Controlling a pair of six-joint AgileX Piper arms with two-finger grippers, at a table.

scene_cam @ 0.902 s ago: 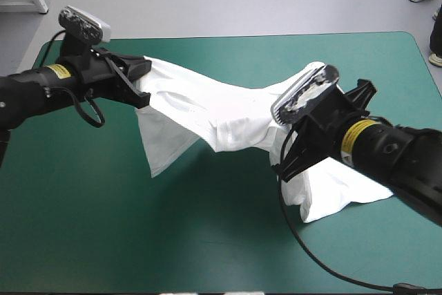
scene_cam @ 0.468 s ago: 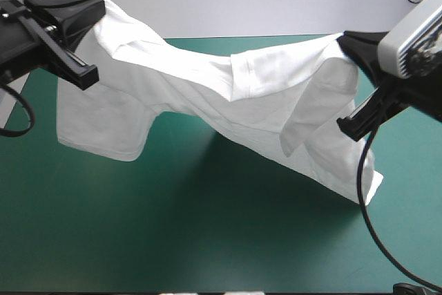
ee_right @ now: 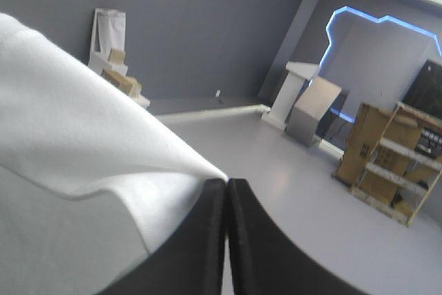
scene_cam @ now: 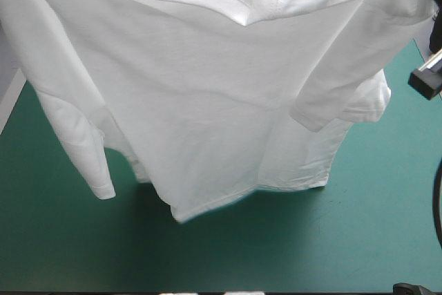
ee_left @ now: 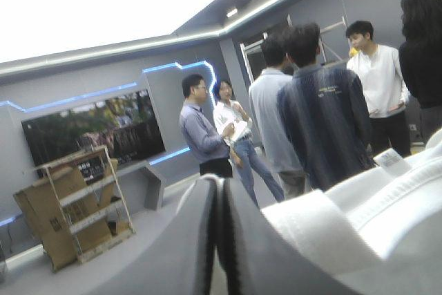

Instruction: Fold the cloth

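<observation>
Both the left gripper point(ee_left: 219, 191) and right gripper point(ee_right: 226, 191), clamped on the T-shirt point(scene_cam: 207, 101), have hoisted it high over the table point(scene_cam: 373, 240), apparently ready for laying flat.

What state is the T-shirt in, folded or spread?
Spread and lifted: the T-shirt hangs open over the teal-green table, both sleeves dangling.

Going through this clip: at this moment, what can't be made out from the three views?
High view: both end effectors, cut off at the top edge; much of the table, behind the lifted T-shirt.
Left wrist view: where the left end effector pinches the cloth, hidden by its own fingers.
Right wrist view: the same for the right end effector.
</observation>
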